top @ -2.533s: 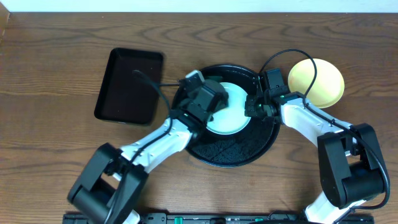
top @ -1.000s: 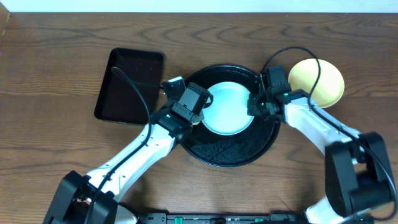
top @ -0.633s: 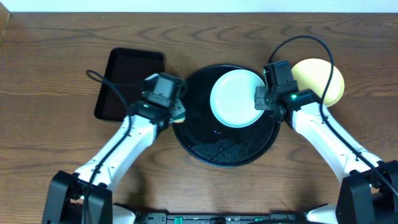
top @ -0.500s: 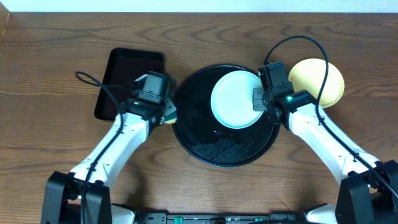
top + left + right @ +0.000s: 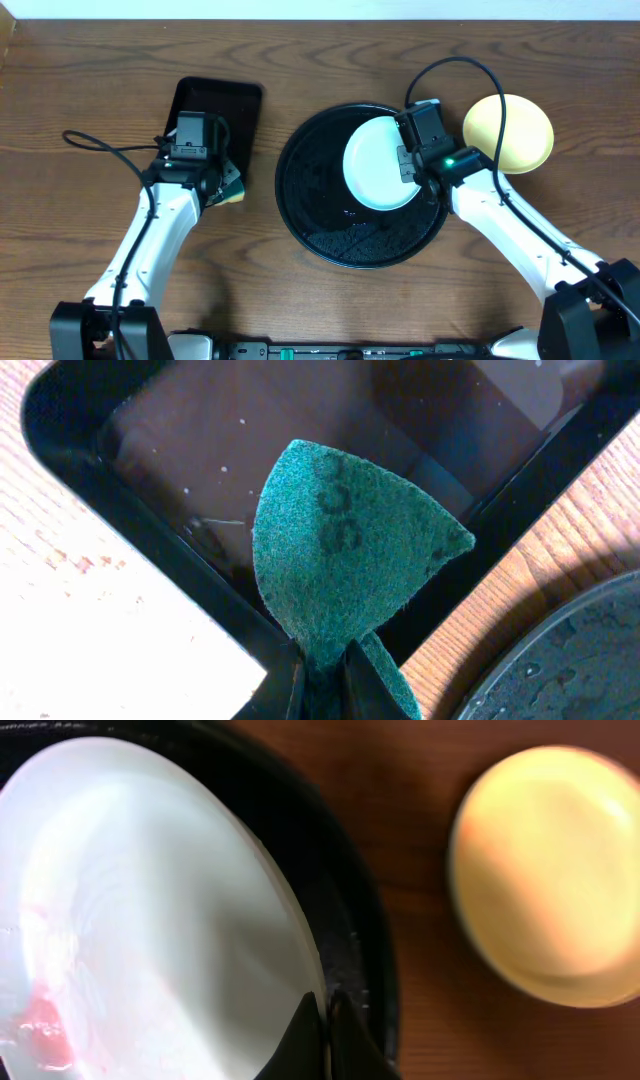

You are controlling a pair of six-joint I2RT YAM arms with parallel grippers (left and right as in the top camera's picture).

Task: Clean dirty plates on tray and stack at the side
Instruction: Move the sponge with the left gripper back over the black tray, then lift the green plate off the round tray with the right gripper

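Note:
A pale whitish plate (image 5: 375,165) is held tilted above the right half of the round black tray (image 5: 350,240). My right gripper (image 5: 405,165) is shut on its right rim. In the right wrist view the fingertips (image 5: 325,1010) pinch the rim of the plate (image 5: 150,900), which has a red smear (image 5: 40,1020) at its lower left, over the tray (image 5: 350,920). A pale yellow plate (image 5: 515,130) sits on the table to the right (image 5: 545,870). My left gripper (image 5: 225,190) (image 5: 322,670) is shut on a green scouring pad (image 5: 345,550).
A smaller rectangular black tray (image 5: 205,110) stands left of the round one. The scouring pad hangs over its near right corner (image 5: 170,450). Cables loop from both arms. The table's wood surface (image 5: 100,80) surrounds the trays.
My left arm has swung left off the round tray, carrying the scouring pad to the rectangular tray. My right gripper has kept its grip on the plate and lifted it up off the tray.

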